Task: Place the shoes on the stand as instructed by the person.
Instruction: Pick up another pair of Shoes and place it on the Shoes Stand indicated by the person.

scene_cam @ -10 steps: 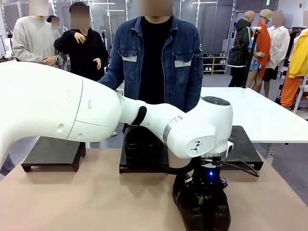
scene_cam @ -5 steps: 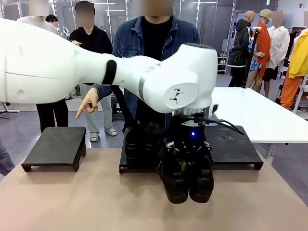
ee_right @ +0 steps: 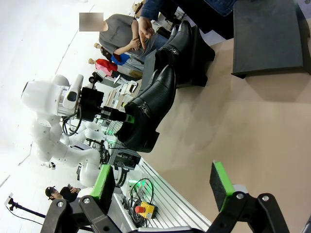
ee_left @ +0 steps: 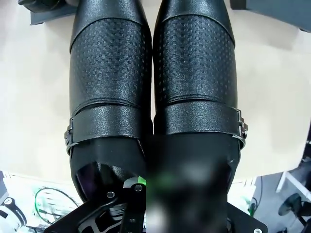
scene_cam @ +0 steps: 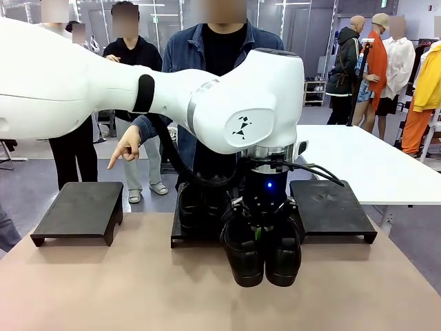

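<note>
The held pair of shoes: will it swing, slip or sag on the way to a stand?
The held pair of shoes looks stiff, so probably no sag. Glossy leather may slip. The left hand grips near the heels, toes hanging, so some swing is likely.

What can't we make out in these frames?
- Front view: second pair of black dress shoes on the middle black stand, mostly hidden by the left arm.
- Left wrist view: left tool's grip on the held pair of textured black buckled shoes, blurred.
- Front view: the person's pointing hand; exact target unclear.
</note>
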You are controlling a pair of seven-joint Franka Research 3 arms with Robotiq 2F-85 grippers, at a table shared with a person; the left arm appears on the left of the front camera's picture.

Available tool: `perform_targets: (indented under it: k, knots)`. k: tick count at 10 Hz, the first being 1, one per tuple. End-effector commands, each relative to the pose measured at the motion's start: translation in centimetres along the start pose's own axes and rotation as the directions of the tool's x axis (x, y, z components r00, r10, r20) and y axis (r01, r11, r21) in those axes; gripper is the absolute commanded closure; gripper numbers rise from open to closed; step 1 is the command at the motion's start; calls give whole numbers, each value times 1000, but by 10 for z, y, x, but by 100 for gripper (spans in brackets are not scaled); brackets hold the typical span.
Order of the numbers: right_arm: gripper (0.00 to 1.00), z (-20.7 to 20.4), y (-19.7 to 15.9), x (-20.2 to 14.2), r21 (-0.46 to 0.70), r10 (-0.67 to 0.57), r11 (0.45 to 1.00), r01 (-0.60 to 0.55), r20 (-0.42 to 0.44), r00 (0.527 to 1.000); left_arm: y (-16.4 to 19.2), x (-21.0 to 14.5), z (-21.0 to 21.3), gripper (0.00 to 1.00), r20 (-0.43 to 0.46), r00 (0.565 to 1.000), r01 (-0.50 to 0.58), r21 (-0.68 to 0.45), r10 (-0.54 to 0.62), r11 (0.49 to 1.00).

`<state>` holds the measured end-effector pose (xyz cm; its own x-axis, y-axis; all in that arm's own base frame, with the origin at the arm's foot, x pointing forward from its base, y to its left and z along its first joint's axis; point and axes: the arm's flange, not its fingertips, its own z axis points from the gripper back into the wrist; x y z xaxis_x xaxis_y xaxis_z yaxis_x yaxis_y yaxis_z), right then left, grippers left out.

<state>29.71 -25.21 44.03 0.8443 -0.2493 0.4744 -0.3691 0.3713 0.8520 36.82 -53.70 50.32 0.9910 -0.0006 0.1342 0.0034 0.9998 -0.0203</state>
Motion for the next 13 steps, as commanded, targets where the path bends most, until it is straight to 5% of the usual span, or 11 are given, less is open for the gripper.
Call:
perform_targets:
  k: [1, 5, 6, 7, 10, 13]
  knots:
    - [0, 1, 2, -1, 6, 5, 1000, -6, 5, 1000, -1, 1, 3, 100, 5, 1000, -5, -2, 5, 1000]
    - [0, 1, 2, -1, 6, 5, 1000, -6, 5, 1000, -1, 1, 3, 100, 5, 1000, -5, -2, 5, 1000]
    - [0, 1, 2, -1, 6, 5, 1000, -6, 5, 1000, -1, 2, -7, 93, -9, 1000, -1, 7, 1, 1000]
    - [0, 1, 2, -1, 6, 5, 1000, -6, 5, 1000, 11, 6, 1, 93, 20, 997, 75, -5, -74, 997]
    - [0, 1, 2, -1, 6, 5, 1000, -6, 5, 1000, 103, 14, 53, 93, 171, 961, 224, -19, -217, 974]
    - [0, 1, 2, -1, 6, 5, 1000, -6, 5, 1000, 211, 39, 67, 93, 243, 955, 173, -1, -168, 985]
